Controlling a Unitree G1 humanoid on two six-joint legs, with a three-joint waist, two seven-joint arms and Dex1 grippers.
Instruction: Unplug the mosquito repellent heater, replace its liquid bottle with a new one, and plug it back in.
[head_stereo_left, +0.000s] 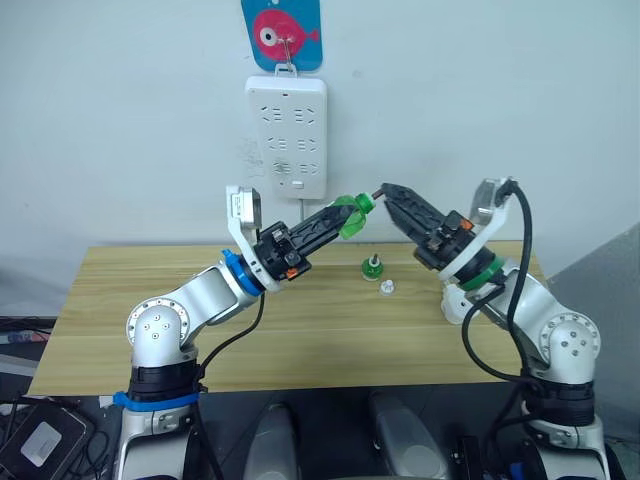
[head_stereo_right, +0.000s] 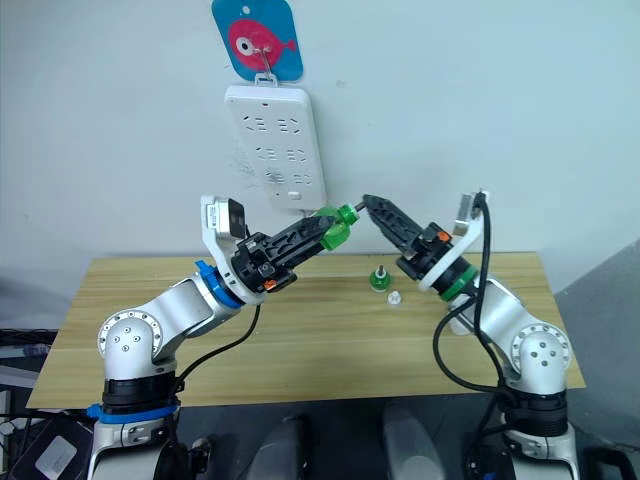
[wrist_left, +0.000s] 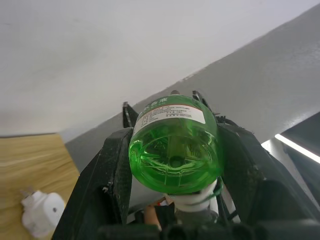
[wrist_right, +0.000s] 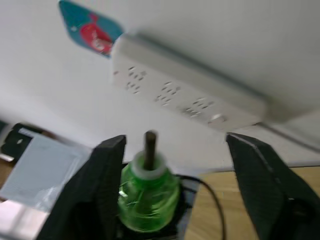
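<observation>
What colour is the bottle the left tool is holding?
Translucent green, with a white label; the bottle shows best in the left wrist view, clamped in the left tool.

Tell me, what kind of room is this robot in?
Probably a lab or test room set up like a home corner: a wooden table against a plain wall, a white power strip hanging from a fish-picture hook, cables beside the table.

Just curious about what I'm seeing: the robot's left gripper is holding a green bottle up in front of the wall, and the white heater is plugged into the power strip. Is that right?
Not quite. The power strip has nothing plugged in; the left wrist view shows the mosquito repellent heater lying on the table. The left gripper does hold the green bottle.
</observation>
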